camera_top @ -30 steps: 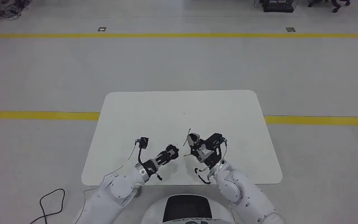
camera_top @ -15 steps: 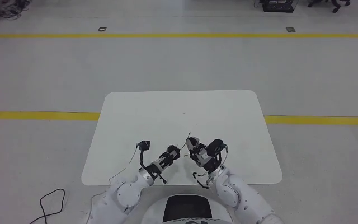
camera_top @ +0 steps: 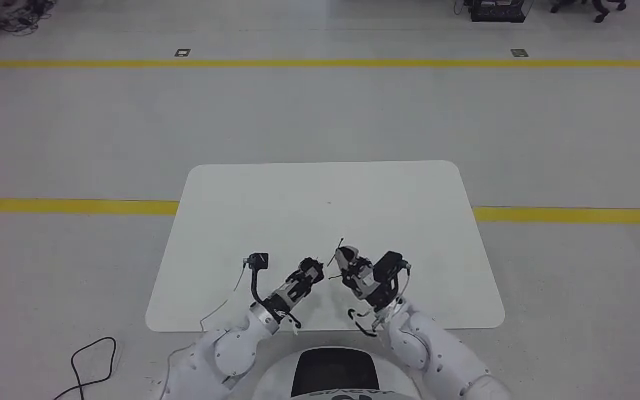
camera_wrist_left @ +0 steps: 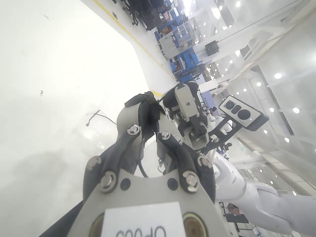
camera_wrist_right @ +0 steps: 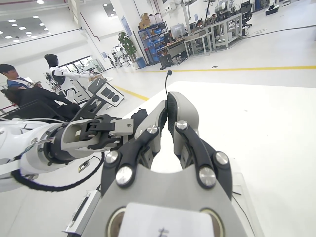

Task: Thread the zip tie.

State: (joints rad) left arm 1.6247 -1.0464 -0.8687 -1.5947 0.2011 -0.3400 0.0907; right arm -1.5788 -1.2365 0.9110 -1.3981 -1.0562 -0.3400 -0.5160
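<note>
In the top view both arms meet low in the middle of the frame, over the near part of the white table (camera_top: pixel 420 200). On the left of the pair is the left gripper (camera_wrist_left: pixel 147 99). Its fingers are pressed together at the tips. I cannot tell if a piece of the strap is between them, because the dark pads hide that place.

Just to the right of it, and very near, is the zip tie (camera_wrist_right: pixel 166 86). It is a thin black strap that stands up almost straight, with its small square head at the top, in the upper middle of the right wrist view. It is lifted off the table.

Right of this is the right gripper (camera_wrist_right: pixel 168 102), closed on the strap partway along, so the upper piece with the head is free, and so is a piece toward the left gripper.

I judge the tie to be very light, smooth and a little slippery. It is stiff enough to stand alone but will bend or whip if pushed from the side. The hold should be firm and close to the head, so the opening keeps steady. The tail end should also be held close to its tip, otherwise it will probably bend away instead of entering the head.
</note>
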